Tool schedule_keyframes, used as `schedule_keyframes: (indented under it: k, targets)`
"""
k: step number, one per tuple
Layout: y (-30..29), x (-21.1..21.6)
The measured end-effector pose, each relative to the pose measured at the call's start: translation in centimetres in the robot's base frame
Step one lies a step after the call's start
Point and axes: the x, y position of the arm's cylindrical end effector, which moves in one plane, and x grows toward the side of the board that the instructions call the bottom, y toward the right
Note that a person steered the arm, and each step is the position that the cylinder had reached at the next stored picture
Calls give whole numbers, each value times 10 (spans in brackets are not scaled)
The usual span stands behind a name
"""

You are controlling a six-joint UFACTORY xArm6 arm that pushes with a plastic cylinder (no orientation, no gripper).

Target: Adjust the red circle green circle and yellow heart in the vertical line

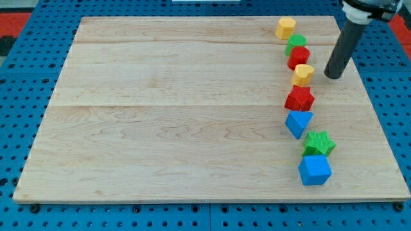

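Red circle [298,57], green circle [296,43], yellow heart [303,74] in a row; eight blocks; my tip [332,77] right.

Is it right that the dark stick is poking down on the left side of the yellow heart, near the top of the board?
Not quite. In the camera view my tip is on the view's right of the yellow heart, not its left, and apart from it. It is near the top of the board, as you said.

One raised camera looks obliquely down across the whole wooden board [192,109] from its near edge.
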Motion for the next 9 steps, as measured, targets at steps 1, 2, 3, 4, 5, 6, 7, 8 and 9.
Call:
schedule_keyframes:
  k: [1,2,3,4,5,6,7,8,9]
  targets:
    - [-1,-18]
    - [-8,-26]
    - [-27,-27]
    - [-31,-27]
    - [-30,-41]
    - [-26,-72]
    - [-26,-78]
    - [-2,-88]
    - [9,-135]
